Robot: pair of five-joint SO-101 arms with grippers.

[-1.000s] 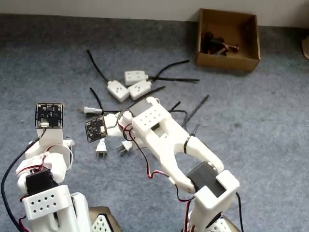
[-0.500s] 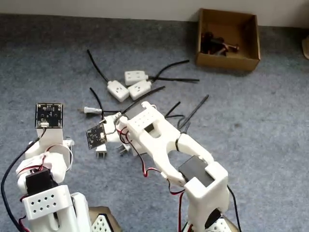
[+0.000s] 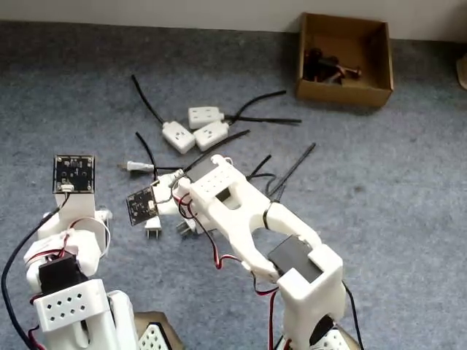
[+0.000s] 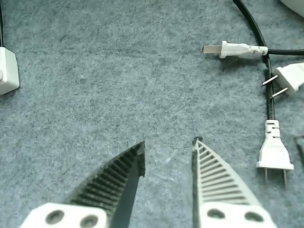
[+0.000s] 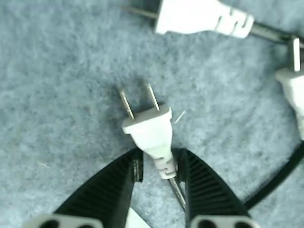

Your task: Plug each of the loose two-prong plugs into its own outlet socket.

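High view: my right arm [image 3: 226, 191] has slid nearer over plugs in last second; sockets [image 3: 206, 117] well apart.
Left wrist view: my left gripper [image 4: 169, 142] gapes empty over carpet.
Right wrist view: my right gripper [image 5: 160, 156] part-open, straddles plug [image 5: 147, 126] tail, nothing clamped. Grasp looks next.

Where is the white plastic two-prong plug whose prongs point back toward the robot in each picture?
High view: the white plastic two-prong plug, left of centre.
Left wrist view: the plug, beyond the open left hand.
Right wrist view: the plug, beyond the right hand.
Shared landmark: its thin black cord.
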